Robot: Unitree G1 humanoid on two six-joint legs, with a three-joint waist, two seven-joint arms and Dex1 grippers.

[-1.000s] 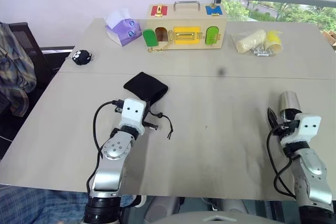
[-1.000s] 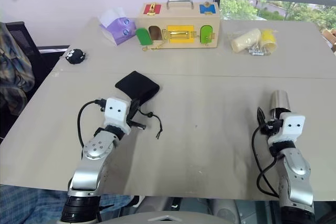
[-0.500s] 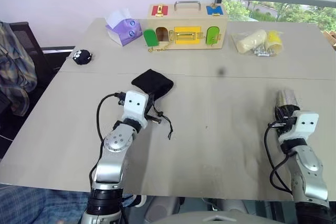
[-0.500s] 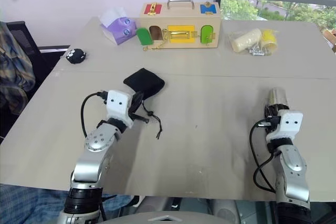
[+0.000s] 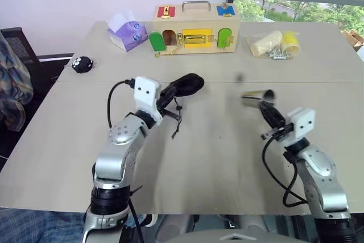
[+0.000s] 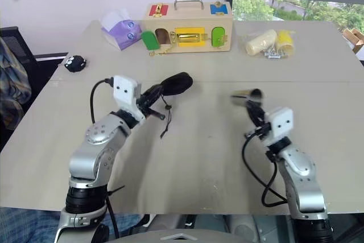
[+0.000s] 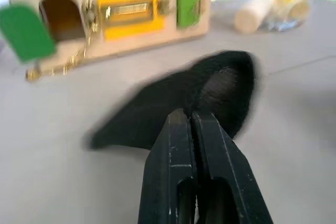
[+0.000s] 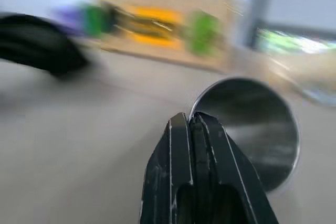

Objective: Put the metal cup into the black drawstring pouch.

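My left gripper [image 5: 169, 96] is shut on the rim of the black drawstring pouch [image 5: 186, 84] and holds it above the table, left of centre. The pouch's mouth [image 7: 227, 88] gapes just past the fingertips, and its cord [image 5: 177, 119] dangles below. The metal cup [image 5: 254, 98] is a shiny steel tumbler, lifted off the table and tipped on its side right of centre. My right gripper [image 5: 266, 110] is shut on the cup's rim [image 8: 247, 124], one finger inside the wall. Cup and pouch hang apart, a gap of table between them.
A wooden latch box [image 5: 196, 27] stands at the back centre, with a purple tissue pack [image 5: 126, 29] to its left. A black-and-white ball toy [image 5: 83, 64] lies at the far left. A pale yellow roll [image 5: 266, 43] and yellow packets sit at the back right.
My right gripper closed on the cup, lifted it and carried it left, tipping it sideways. My left gripper raised the pouch off the table and slightly right. The camera view also shifted.
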